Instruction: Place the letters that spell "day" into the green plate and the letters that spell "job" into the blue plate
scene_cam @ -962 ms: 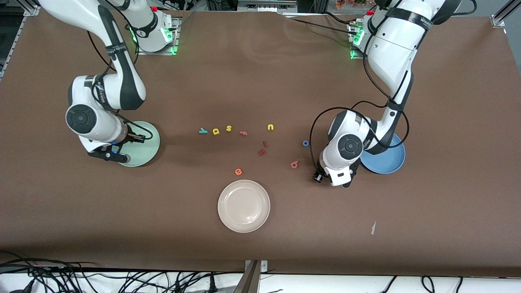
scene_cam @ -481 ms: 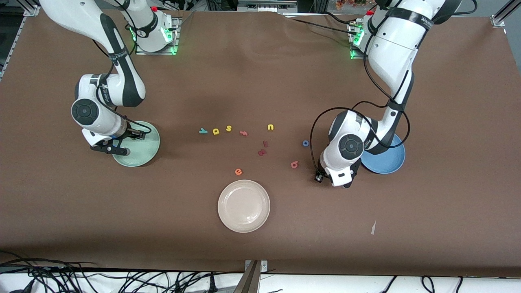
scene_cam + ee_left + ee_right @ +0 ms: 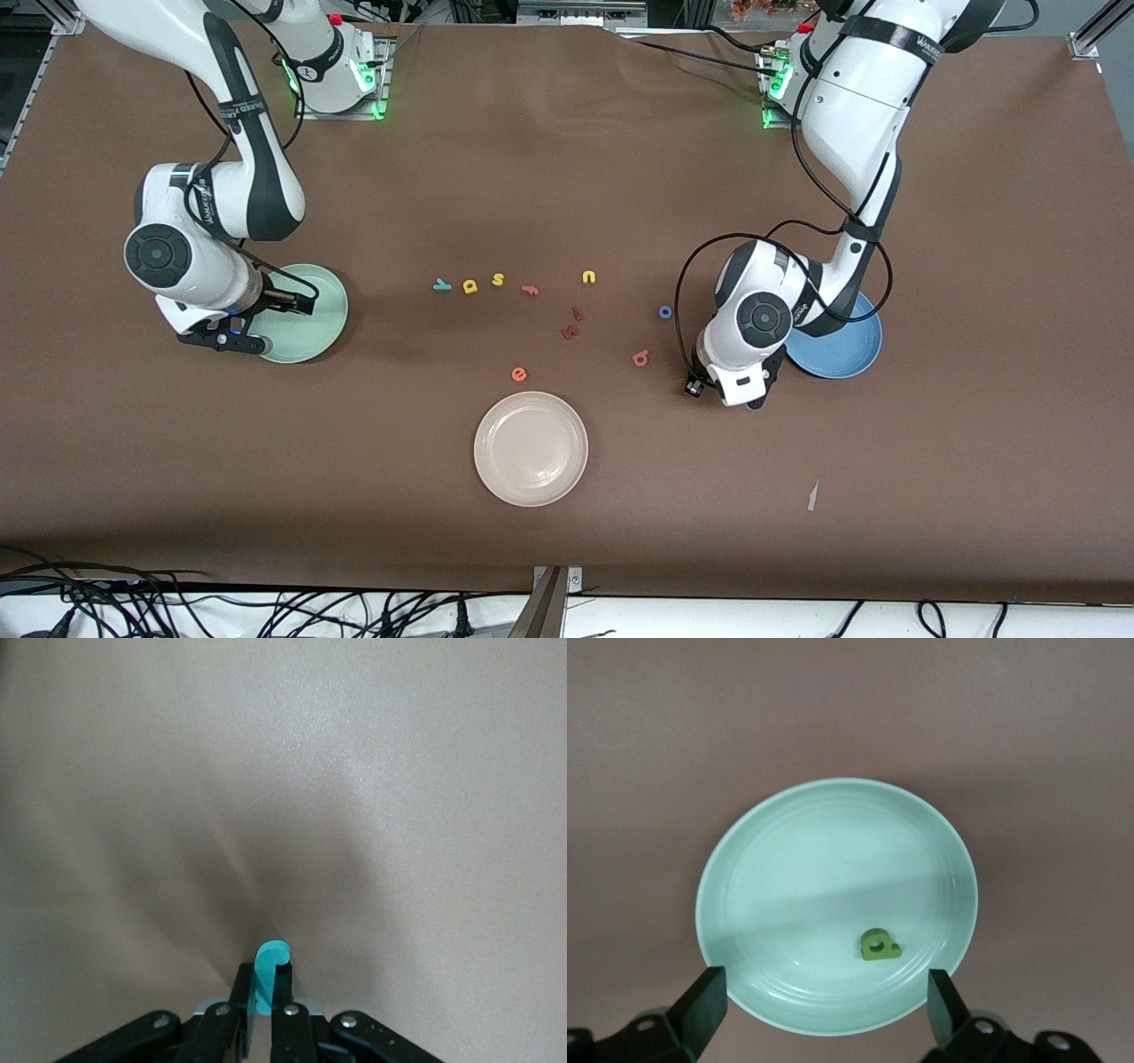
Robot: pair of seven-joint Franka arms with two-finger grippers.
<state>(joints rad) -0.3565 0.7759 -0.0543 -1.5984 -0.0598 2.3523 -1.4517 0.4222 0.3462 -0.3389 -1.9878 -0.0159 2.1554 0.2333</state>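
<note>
Your left gripper (image 3: pixel 263 997) clamped the teal j (image 3: pixel 269 967) beside the blue plate, your right gripper (image 3: pixel 824 1001) gaped over green plate (image 3: pixel 788 859), green d (image 3: pixel 878 947) inside.

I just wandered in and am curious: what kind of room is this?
Probably a robotics lab bench: two white arms bolted to a brown-covered table, loose cables along its edge, and foam letters like the yellow u set out with plates.

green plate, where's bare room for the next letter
Bare: all of the green plate except just off the middle, where the green d lies. Open right gripper hangs above it; left gripper pinches the teal j beside the blue plate.
</note>
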